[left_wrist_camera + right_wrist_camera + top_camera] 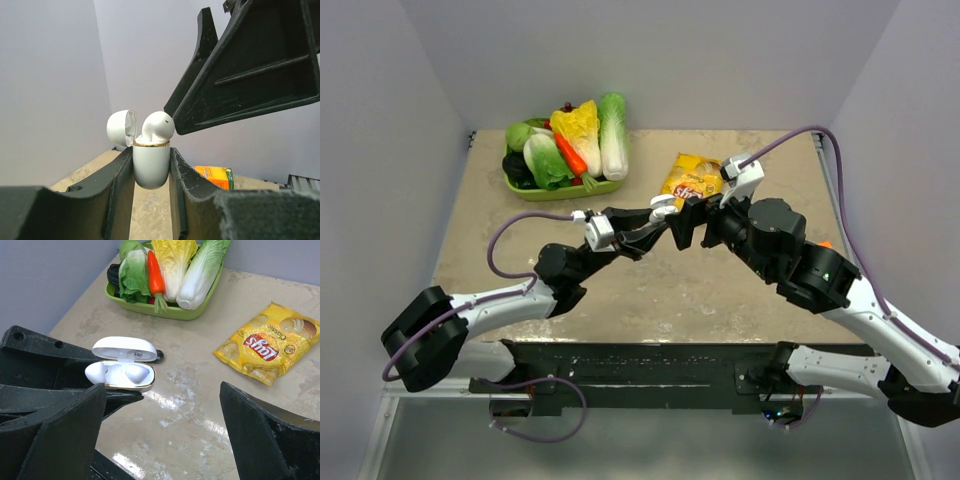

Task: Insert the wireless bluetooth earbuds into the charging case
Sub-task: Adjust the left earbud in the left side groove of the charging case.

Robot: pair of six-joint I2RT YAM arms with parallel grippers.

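1. Left gripper (151,175): the jaws are clamped on the lower body of the white charging case (150,160), one finger on each side. The case is held upright, clear of the table (200,405).
2. The case's lid (121,128) is hinged back and stands open. The two white earbuds (135,372) sit in the case's wells. The left wrist view shows one bud's head above the case's gold rim.
3. Right gripper (165,432): the jaws are spread wide and hold nothing. One finger hangs just above and beside the case, apart from it.
4. Room around the case:
   - A yellow chip bag (265,342) lies beyond the case to its right, well apart.
   - A green tray (170,310) of vegetables sits beyond the case to its left, well apart.
   - Bare tabletop lies below the case.
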